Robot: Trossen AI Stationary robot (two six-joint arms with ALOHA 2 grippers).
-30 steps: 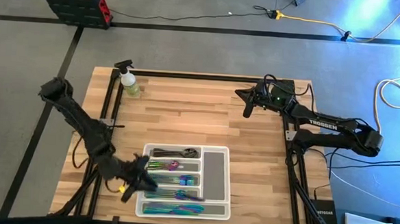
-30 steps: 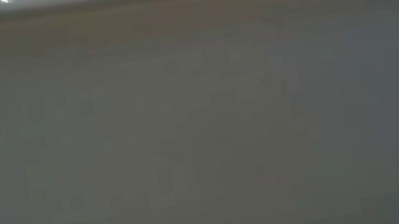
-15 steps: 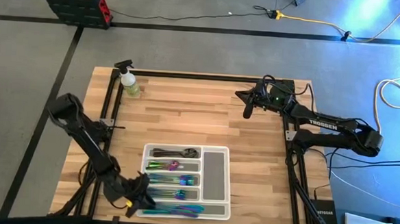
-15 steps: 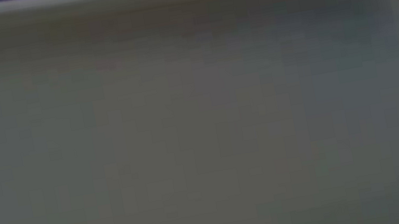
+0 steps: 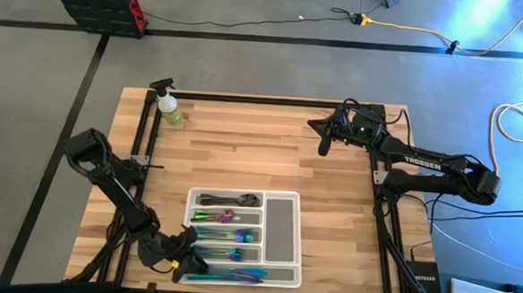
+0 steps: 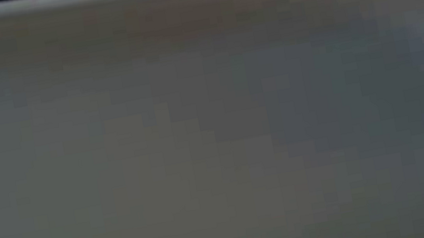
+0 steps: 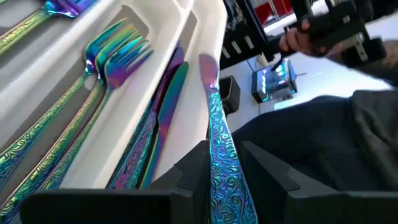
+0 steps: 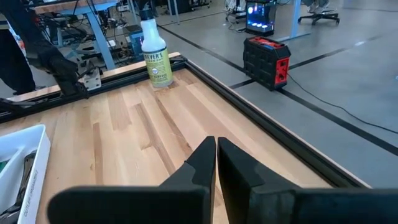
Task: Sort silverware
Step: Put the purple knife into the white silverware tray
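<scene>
Over the tray's (image 5: 283, 275) near corner, left gripper (image 7: 219, 163) pinching an iridescent knife (image 7: 216, 134) (handle clamped).

Slim iridescent rainbow metal silverware (image 5: 227, 235), purple-green-blue with scrolled handles, lying lengthwise in the long slots of the white-grey compartment tray (image 5: 281, 226): dark spoons (image 5: 227, 199) in the slot at the tray's far edge, rainbow forks (image 7: 115, 53) side by side two slots nearer, flat knives (image 7: 163, 115) in the nearest slot. One more iridescent knife (image 7: 217, 146) tilted above the tray's near rim, blade forward, handle pinched between two dark fingers (image 7: 193, 171).
</scene>
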